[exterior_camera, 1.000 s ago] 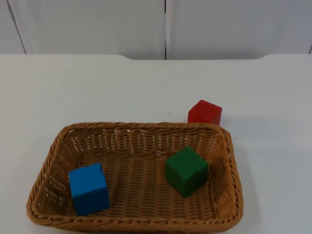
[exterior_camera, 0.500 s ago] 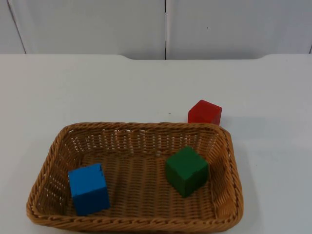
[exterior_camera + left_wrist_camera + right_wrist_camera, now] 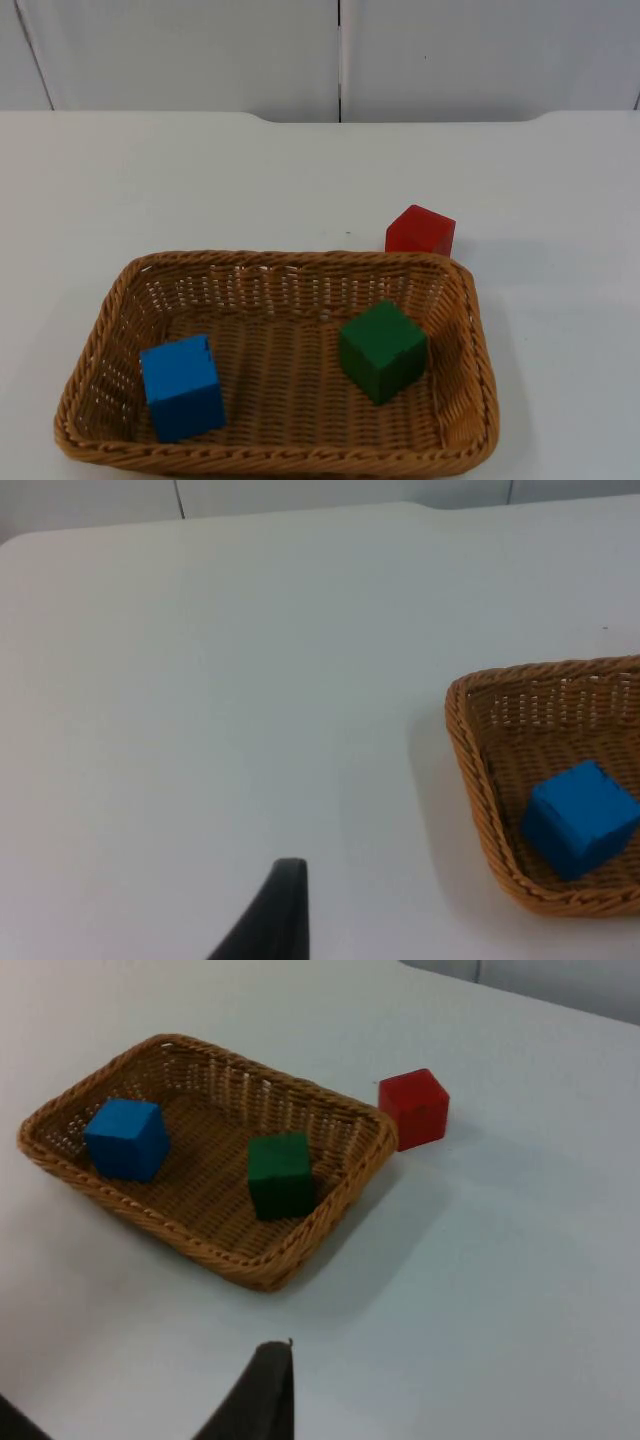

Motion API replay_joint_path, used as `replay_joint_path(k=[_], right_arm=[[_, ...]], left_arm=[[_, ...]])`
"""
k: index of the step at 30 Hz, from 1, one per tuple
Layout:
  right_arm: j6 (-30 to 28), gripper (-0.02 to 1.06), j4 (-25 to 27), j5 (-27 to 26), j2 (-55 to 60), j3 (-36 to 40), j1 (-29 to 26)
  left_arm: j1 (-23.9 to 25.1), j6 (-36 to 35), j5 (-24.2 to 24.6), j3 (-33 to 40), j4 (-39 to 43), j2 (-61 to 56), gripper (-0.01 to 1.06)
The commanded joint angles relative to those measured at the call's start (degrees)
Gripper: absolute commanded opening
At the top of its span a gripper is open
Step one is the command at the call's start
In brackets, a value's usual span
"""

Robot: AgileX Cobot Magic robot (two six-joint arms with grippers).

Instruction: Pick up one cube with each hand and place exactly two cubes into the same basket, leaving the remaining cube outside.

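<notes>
Unmarked blue cube [image 3: 182, 387] and green cube [image 3: 382, 351] in basket [image 3: 110, 300], seemingly label-free.

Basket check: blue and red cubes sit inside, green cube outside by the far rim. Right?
Colours swapped. The top view shows the green cube inside the wicker basket with the blue cube; the red cube sits outside by the far rim.

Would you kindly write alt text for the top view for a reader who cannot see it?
A brown woven wicker basket on a white table holds a blue cube and a green cube. A red cube sits on the table just outside the basket's far right corner.
</notes>
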Motion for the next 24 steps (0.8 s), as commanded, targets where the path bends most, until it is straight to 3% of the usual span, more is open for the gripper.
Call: replay_joint_path(k=[1,13,24], right_arm=[[-0.29,1.05,0.12,-0.07,-0.17,0.36,-4.18],[-0.29,1.05,0.12,-0.07,-0.17,0.36,-17.44],[-0.29,1.05,0.12,-0.07,-0.17,0.36,-24.72]], left_arm=[[0.10,0.11,0.17,0.17,0.02,-0.23,1.05],[0.10,0.11,0.17,0.17,0.02,-0.23,1.05],[0.10,0.11,0.17,0.17,0.02,-0.23,1.05]])
